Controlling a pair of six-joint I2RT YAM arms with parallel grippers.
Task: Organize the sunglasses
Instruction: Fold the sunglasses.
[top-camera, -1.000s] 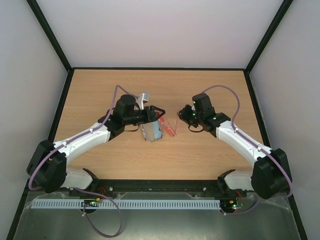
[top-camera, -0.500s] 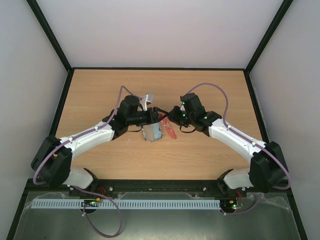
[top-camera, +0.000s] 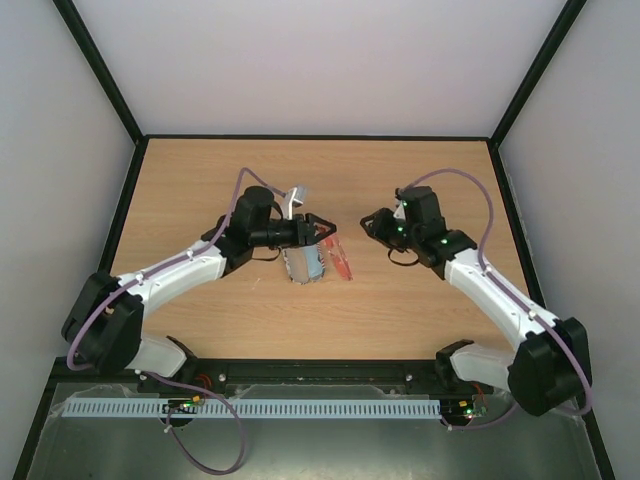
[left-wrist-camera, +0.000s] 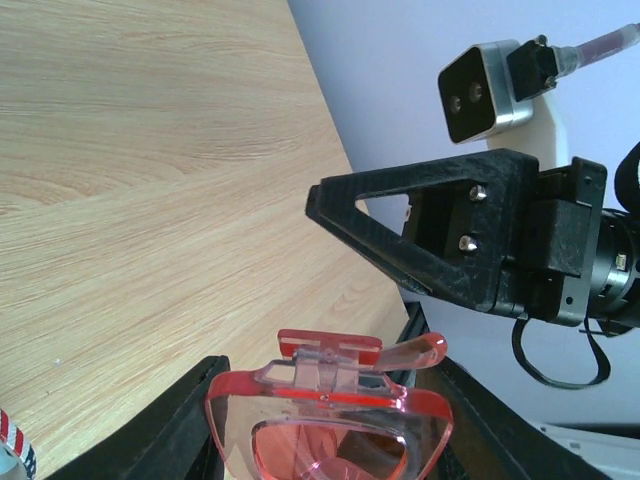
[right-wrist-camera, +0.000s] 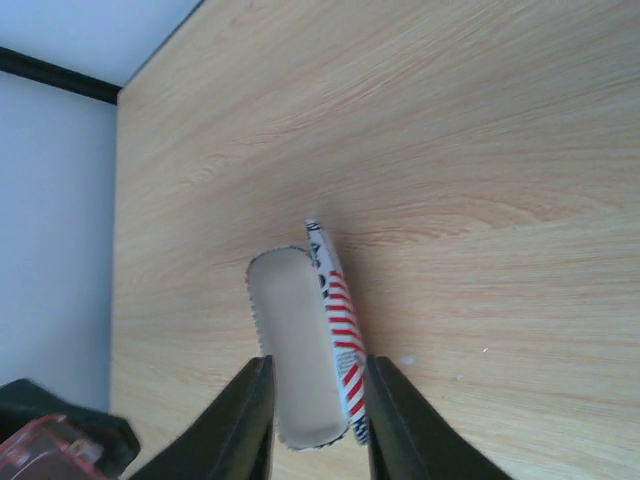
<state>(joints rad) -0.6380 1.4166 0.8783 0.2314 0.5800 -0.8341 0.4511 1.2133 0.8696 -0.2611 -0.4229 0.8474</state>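
The sunglasses, with a red frame and orange lenses, sit between the fingers of my left gripper, which is shut on them. From above the sunglasses show as a red strip beside the case. The flag-patterned case lies open on the table under the left wrist. My right gripper hovers to the right of the sunglasses, jaws apart and holding nothing. In the right wrist view the case lies on the table well beyond the right gripper, seen through its gap.
The wooden table is walled by a black rim and white panels. In the left wrist view a black finger of the right gripper hangs close in front of the sunglasses.
The right gripper reached in to the sunglasses half a second ago, then drew back to the right and opened slightly. The left gripper kept its hold and barely moved.
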